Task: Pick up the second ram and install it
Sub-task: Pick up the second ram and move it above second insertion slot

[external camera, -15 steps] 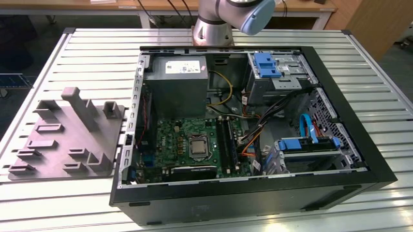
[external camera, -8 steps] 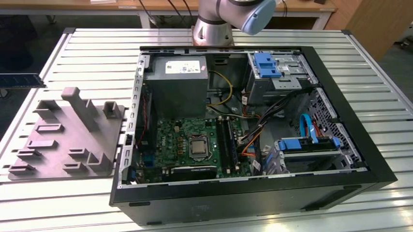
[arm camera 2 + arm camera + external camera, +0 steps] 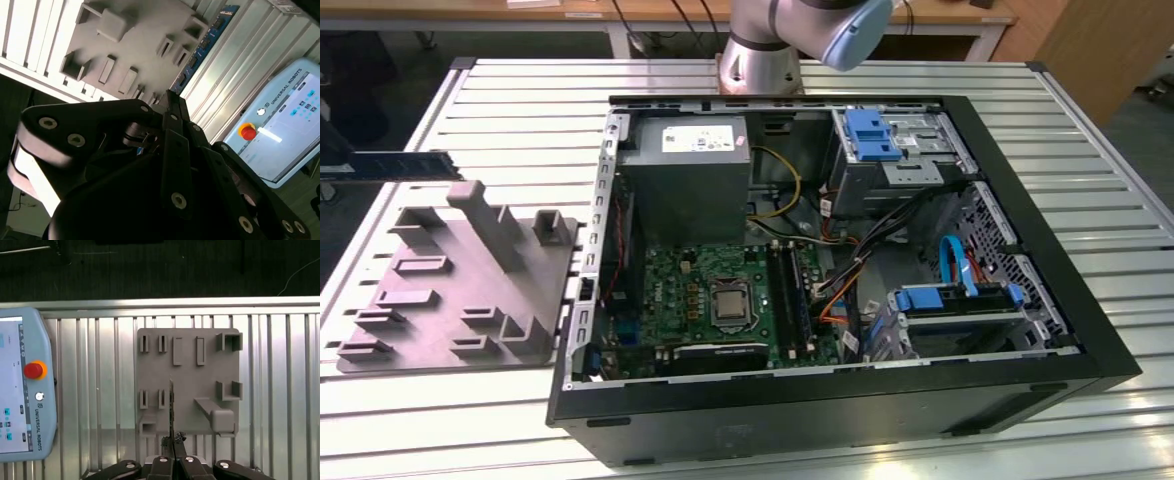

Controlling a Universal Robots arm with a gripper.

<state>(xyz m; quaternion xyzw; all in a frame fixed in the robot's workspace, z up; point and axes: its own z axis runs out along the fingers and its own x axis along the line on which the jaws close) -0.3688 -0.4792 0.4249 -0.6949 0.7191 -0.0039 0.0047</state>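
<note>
Gripper (image 3: 173,441) has its jaws clamped tight around the middle of the ram stick (image 3: 408,165), so it's off the table and hanging in the air above the gray tray (image 3: 467,290). That puts it at the exterior view's left, well apart from the open PC case (image 3: 854,405). In the first wrist view the stick is edge-on, and a control tablet (image 3: 22,390) lies beside the tray

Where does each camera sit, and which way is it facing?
Exterior view: raised, looking down into the open computer case; part of the arm shows.
First wrist view: on the wrist, looking past the hand and the second ram onto the grey fixture.
Second wrist view: behind the hand's linkage, facing the grey fixture obliquely.
All share the grey fixture.
</note>
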